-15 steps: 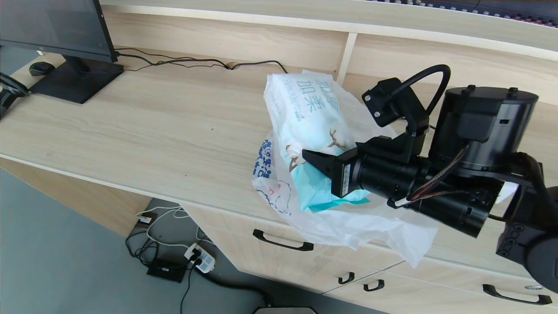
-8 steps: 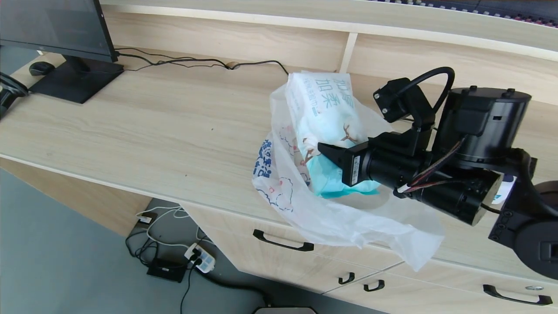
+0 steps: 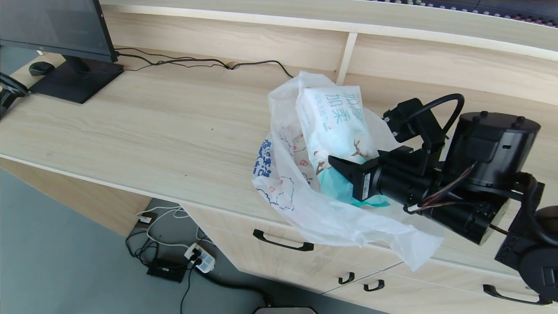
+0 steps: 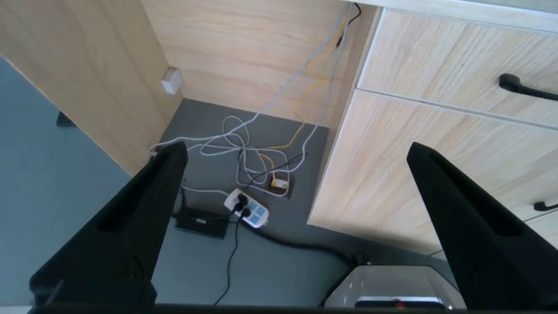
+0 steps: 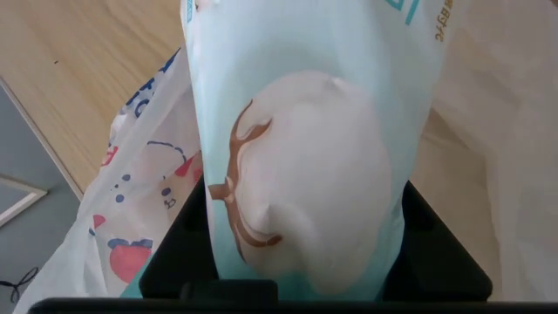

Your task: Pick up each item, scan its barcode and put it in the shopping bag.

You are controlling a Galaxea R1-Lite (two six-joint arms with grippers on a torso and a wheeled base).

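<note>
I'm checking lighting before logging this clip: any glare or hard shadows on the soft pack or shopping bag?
Head view: soft, even light, no hard shadows around the shopping bag on the counter, no glare on the soft pack. Right wrist view: its wrap evenly lit, no bright spots.

Your right tool [image 3: 339, 171] has carried the tissue pack [image 3: 338, 126] rightward and lower, pack now sunk deeper into the shopping bag [image 3: 279, 196], bag's rim risen around it

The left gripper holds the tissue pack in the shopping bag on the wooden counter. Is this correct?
No. The right gripper holds the tissue pack in the shopping bag on the wooden counter; the head view shows it.
</note>
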